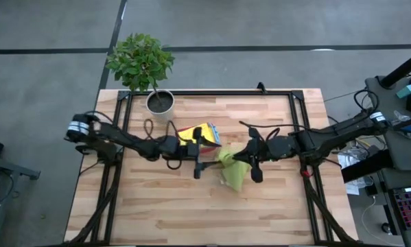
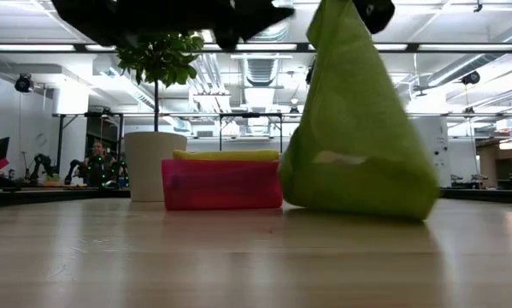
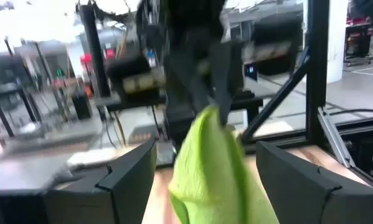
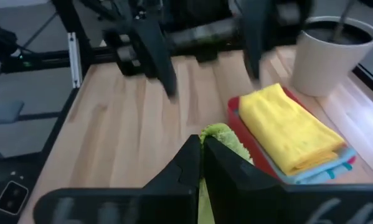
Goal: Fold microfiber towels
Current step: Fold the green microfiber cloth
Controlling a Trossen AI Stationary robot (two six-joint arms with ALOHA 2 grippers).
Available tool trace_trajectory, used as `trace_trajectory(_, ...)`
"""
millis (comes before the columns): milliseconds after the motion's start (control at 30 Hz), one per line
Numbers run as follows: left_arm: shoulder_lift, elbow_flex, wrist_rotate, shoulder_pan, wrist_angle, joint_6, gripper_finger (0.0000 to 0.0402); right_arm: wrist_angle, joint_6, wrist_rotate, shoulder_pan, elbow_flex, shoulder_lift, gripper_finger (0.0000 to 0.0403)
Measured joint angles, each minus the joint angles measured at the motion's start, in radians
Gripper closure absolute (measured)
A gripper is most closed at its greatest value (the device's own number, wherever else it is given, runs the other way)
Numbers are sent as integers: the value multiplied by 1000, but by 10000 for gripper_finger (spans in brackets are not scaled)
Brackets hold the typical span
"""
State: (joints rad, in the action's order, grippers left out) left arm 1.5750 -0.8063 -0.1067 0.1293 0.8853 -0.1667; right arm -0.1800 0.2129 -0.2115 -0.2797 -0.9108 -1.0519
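Note:
A lime green towel (image 1: 234, 174) hangs from my right gripper (image 1: 242, 156), which is shut on its top, at the table's middle. In the low view the towel (image 2: 354, 128) widens downward and its lower end rests on the table. My left gripper (image 1: 204, 158) is open just left of the towel. In the left wrist view its fingers (image 3: 127, 180) stand on either side of the towel (image 3: 214, 168) without touching it. A folded yellow towel (image 4: 289, 130) lies on a teal-blue one (image 4: 326, 175) in the pink tray (image 2: 221, 185). My right gripper pinches the lime green towel's bunched top (image 4: 222, 135) between its two shut fingers, slanting down from the table's right side. Whether one layer or several, I cannot tell. The towel hangs slack below the fingers, and its lower end (image 2: 358, 198) lies on the table.
A white pot (image 1: 160, 102) with a green plant stands at the far left of the table, behind the tray. A black frame (image 1: 212, 93) runs along the far and side edges. Bare wood (image 1: 205, 213) lies toward the near edge.

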Motion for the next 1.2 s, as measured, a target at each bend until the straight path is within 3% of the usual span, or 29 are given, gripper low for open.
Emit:
trace_trajectory(233, 163, -93, 4, 8, 16, 55, 144, -15, -44, 0, -11, -65, -66, 394)
trace_trajectory(400, 191, -106, 7, 12, 2, 55, 158, -41, -58, 1, -11, -85, -90, 394)
trace_trajectory(800, 85, -103, 8, 12, -302, 45, 277, -115, -57, 4, -11, -87, -90, 394)
trace_trajectory(933, 64, -104, 7, 17, -305, 14, 317, -115, -58, 4, -10, -87, -90, 394)
trace_trajectory(1067, 55, -104, 7, 27, -303, -25, 386, -115, -57, 4, -10, -87, -90, 394)
trace_trajectory(1200, 15, -106, 7, 40, -328, -26, 399, -115, -22, 2, -10, -87, -90, 392)
